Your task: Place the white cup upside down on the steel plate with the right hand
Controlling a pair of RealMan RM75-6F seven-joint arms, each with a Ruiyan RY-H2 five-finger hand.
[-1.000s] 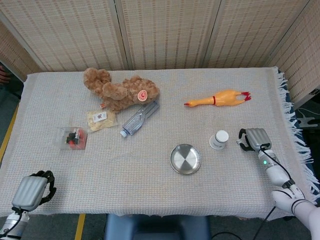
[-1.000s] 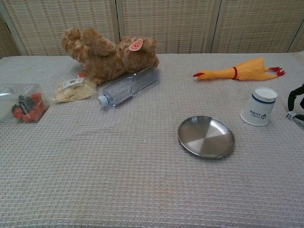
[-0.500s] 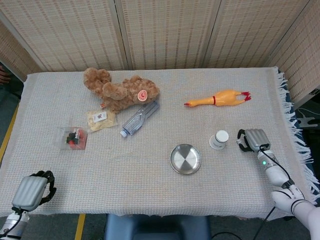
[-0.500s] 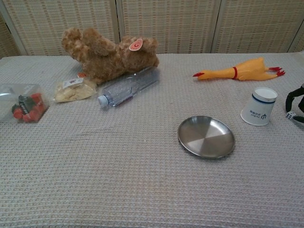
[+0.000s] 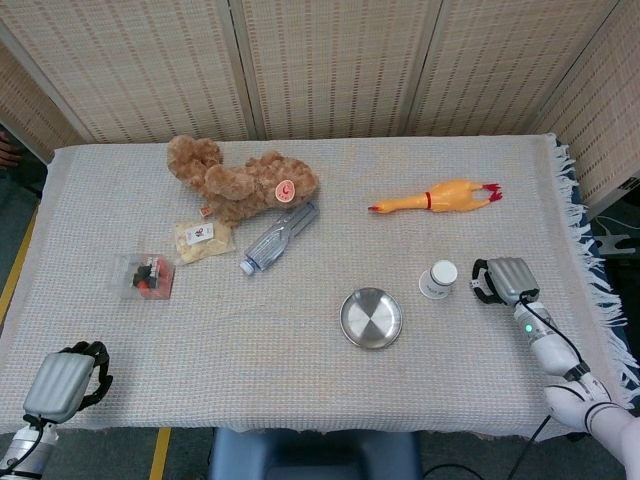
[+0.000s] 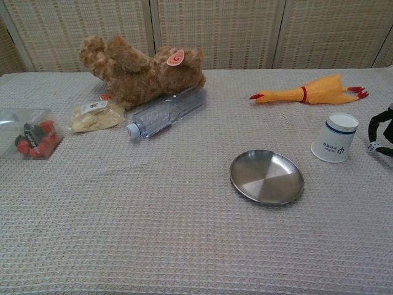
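White paper, with a dark band near its top and a small dark print on its side, makes up the single white cup [image 6: 335,145]; it stands upside down on the woven grey tablecloth [image 5: 300,330], leaning a little, just right of the one round steel plate [image 6: 266,176] and apart from it. One right hand [image 5: 497,281] sits just beside the cup without touching it, dark fingers [image 6: 379,129] curled toward it and holding a small white die, though only their tips show from the chest camera. One left hand [image 5: 68,378] hovers over the near left table edge, fingers curled in on nothing. Elsewhere lie one brown plush bear [image 5: 242,181], one clear plastic bottle [image 6: 164,111], one yellow rubber chicken [image 6: 309,91], one pale snack packet [image 5: 202,240] and one clear box of red pieces [image 6: 28,133].
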